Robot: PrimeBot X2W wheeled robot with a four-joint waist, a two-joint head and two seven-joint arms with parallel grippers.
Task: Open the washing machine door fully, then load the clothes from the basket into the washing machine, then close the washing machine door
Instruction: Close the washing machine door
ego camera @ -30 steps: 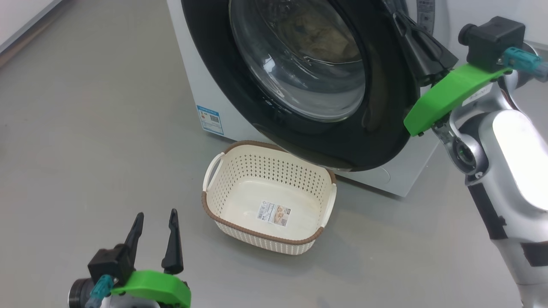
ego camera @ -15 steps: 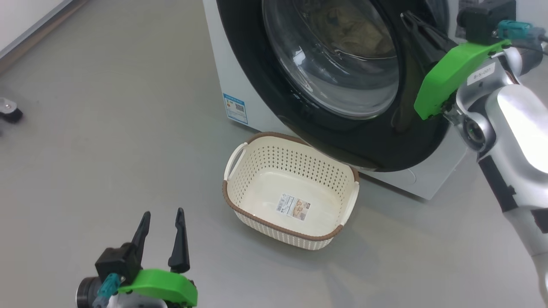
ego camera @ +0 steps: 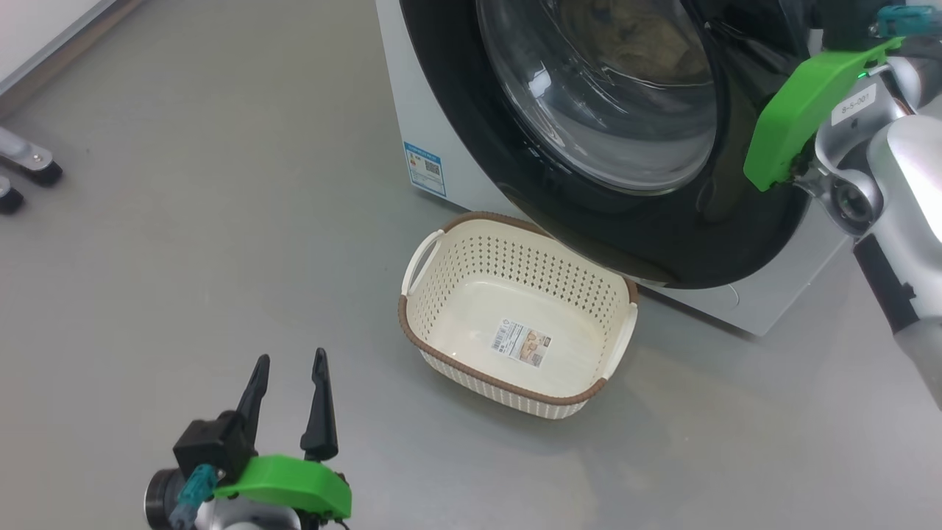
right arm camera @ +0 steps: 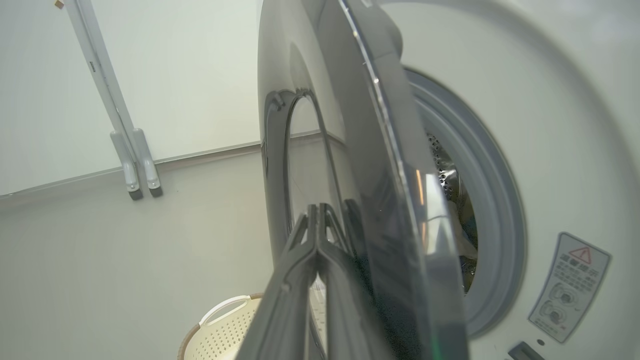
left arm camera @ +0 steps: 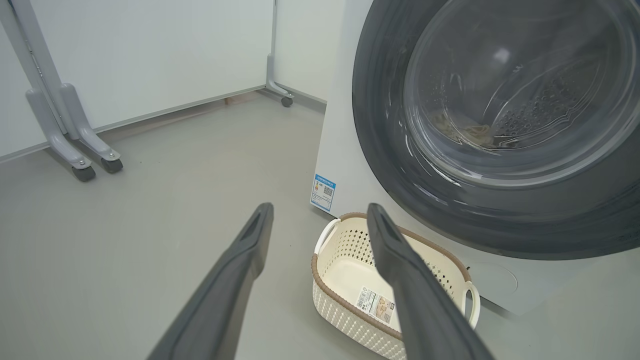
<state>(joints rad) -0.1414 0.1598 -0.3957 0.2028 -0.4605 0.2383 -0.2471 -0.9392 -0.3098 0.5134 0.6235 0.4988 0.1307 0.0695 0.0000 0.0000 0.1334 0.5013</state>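
The washing machine [ego camera: 460, 173] is white, and its door [ego camera: 736, 243] has a glossy black rim and a glass bowl [ego camera: 611, 110]. The door stands ajar: a gap shows the grey gasket [right arm camera: 495, 210] and the steel drum [right arm camera: 445, 175]. Through the glass I see yellowish clothes [ego camera: 633, 40] lying in the drum. My right gripper [right arm camera: 316, 210] is shut, its fingers lying against the door's outer face at its free edge. The cream basket [ego camera: 515, 272] sits on the floor under the door with nothing in it but a sticker. My left gripper [ego camera: 291, 358] hovers open, low and left of the basket.
Grey floor stretches to the left. Wheeled grey frame legs [ego camera: 26, 158] stand at the far left by a white partition [left arm camera: 150, 50]. A warning label [right arm camera: 570, 285] sits on the machine's front, right of the opening.
The head camera has moved, so the machine and basket sit further right in view. My right gripper stays shut against the door and has risen in the view. The left gripper stays open.
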